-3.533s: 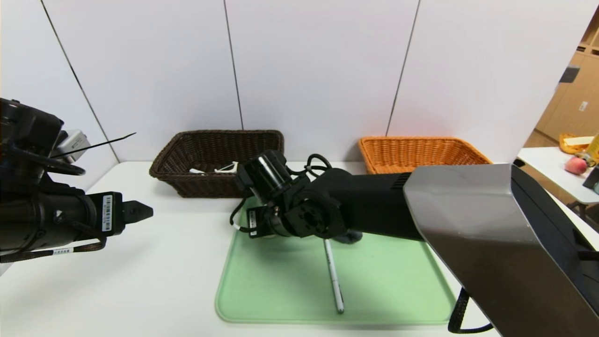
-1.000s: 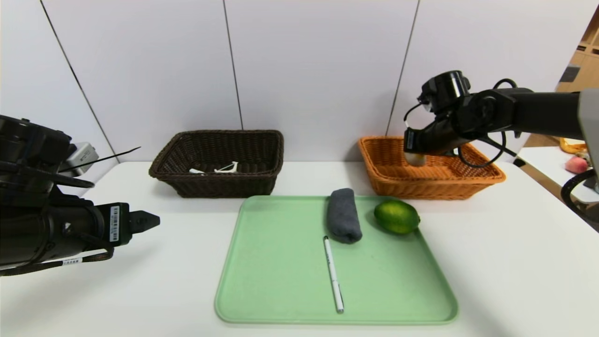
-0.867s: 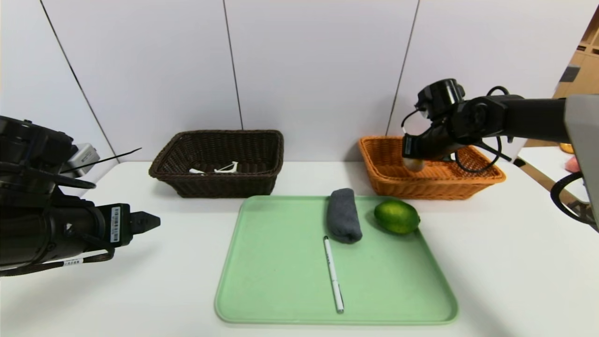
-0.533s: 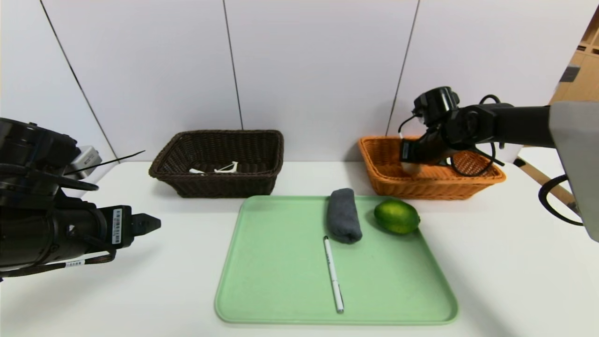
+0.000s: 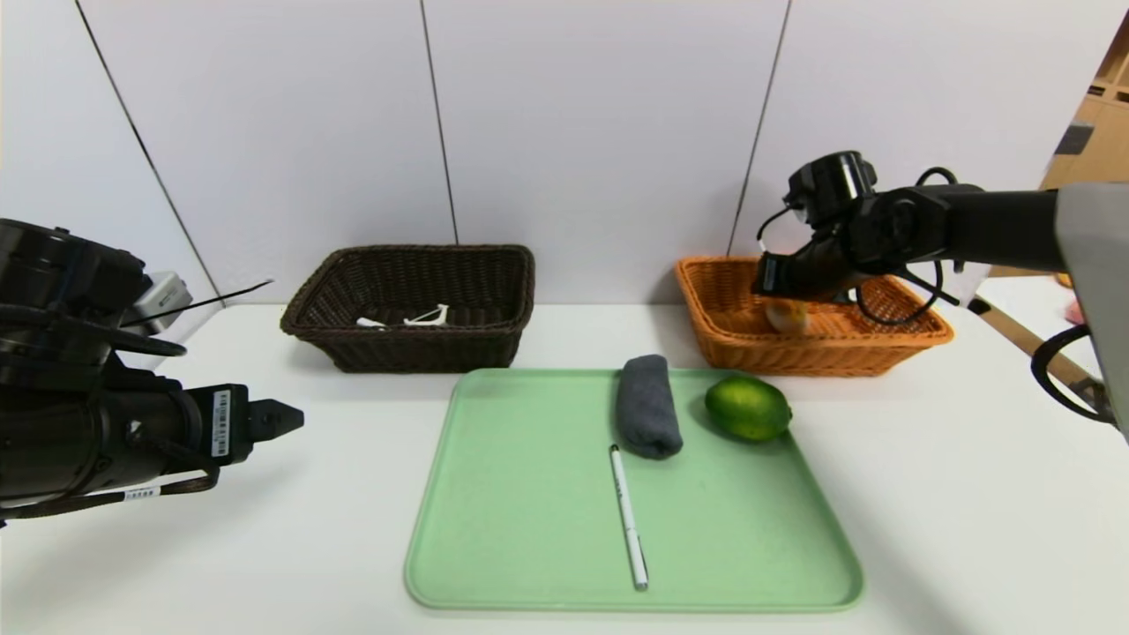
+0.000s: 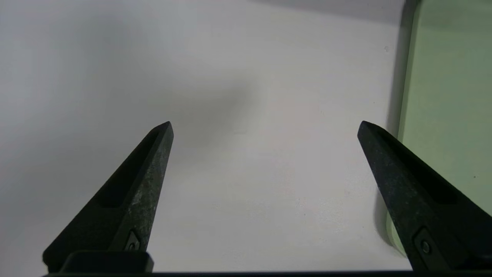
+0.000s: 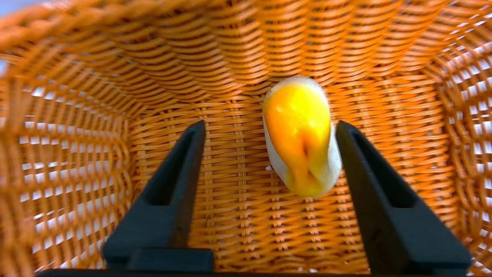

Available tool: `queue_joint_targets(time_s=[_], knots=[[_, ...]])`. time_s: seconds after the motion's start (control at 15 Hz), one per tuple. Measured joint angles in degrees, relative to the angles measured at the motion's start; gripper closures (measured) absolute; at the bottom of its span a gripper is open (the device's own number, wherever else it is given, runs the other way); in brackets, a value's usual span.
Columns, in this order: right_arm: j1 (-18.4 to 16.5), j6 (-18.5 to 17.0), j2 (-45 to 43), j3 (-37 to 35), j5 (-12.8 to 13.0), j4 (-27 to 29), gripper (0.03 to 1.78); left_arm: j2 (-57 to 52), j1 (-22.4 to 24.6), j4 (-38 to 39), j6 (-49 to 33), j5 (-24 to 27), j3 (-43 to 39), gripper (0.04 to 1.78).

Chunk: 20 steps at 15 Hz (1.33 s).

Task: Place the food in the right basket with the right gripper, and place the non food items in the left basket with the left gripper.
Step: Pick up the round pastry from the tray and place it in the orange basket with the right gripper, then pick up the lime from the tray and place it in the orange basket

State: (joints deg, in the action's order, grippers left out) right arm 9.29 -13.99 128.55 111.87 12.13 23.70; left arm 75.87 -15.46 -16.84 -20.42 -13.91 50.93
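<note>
Since half a second ago the right gripper (image 5: pixel 788 295) has risen slightly inside the right basket (image 5: pixel 891 339) and the bun (image 5: pixel 786 315) now lies on the basket floor, apart from it.

Nearest, the left gripper (image 5: pixel 284 418) hovers over the white table (image 5: pixel 265 529) beside the green tray (image 5: pixel 529 547), arm horizontal, fingers (image 6: pixel 153 154) spread wide and empty. On the tray lie a white pen (image 5: pixel 629 517), the rolled grey cloth (image 5: pixel 648 417) and the lime (image 5: pixel 747 407).

Farther back, the left basket (image 5: pixel 494 265) holds a white peeler (image 5: pixel 427 315); another white item beside it is too small to identify. The right arm reaches across from the right. In the right wrist view its fingers (image 7: pixel 173 181) stand open around the bun (image 7: pixel 301 152), one close beside it; contact cannot be determined.
</note>
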Motion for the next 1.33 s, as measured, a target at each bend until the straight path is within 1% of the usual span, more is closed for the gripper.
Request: queue_joint_targets(time_s=[0.13,0.4,0.53,0.6,0.73,0.8,0.93,1.0,1.13,1.2,1.27,1.33], knots=[[0.22,0.38,-2.83,0.00,0.07,1.18,0.49,0.00,-0.17,-0.05,0.20,0.41,2.62,0.13],[1.18,2.28,-11.96,0.00,0.24,6.64,0.34,2.23,-2.34,-1.66,0.30,1.35,11.82,0.13],[1.56,2.50,-16.40,0.00,-0.34,9.20,0.28,4.39,-5.73,-2.82,0.28,1.40,16.26,0.13],[1.67,2.12,-18.49,0.00,-1.66,11.65,0.26,5.57,-8.08,-3.47,0.13,1.40,18.25,0.13],[1.78,-0.35,-22.27,0.00,-5.90,18.12,0.22,8.14,-12.37,-5.22,-0.66,1.34,21.48,0.13],[1.89,-1.18,-23.72,0.00,-7.53,21.61,0.21,9.65,-14.28,-6.31,-1.74,1.34,23.15,0.13],[3.00,-2.67,-26.32,-0.07,-11.89,29.00,0.18,12.35,-16.59,-7.67,-3.39,1.32,25.99,0.13],[3.80,-3.12,-27.33,-0.16,-13.25,31.59,0.18,13.87,-17.77,-8.33,-3.74,1.27,27.92,0.13],[5.12,-4.39,-28.77,-0.49,-13.80,36.08,0.16,16.06,-19.35,-10.42,-4.33,1.24,31.81,0.13],[5.60,-6.14,-29.33,-0.90,-13.86,37.46,0.15,17.64,-20.42,-12.57,-5.21,1.29,35.30,0.13],[6.00,-7.89,-30.01,-1.78,-13.92,37.85,0.14,19.22,-21.33,-14.82,-6.31,1.35,39.12,0.13],[6.30,-8.83,-30.87,-3.24,-14.38,37.92,0.14,21.20,-22.33,-17.51,-7.56,1.45,44.06,0.13]])
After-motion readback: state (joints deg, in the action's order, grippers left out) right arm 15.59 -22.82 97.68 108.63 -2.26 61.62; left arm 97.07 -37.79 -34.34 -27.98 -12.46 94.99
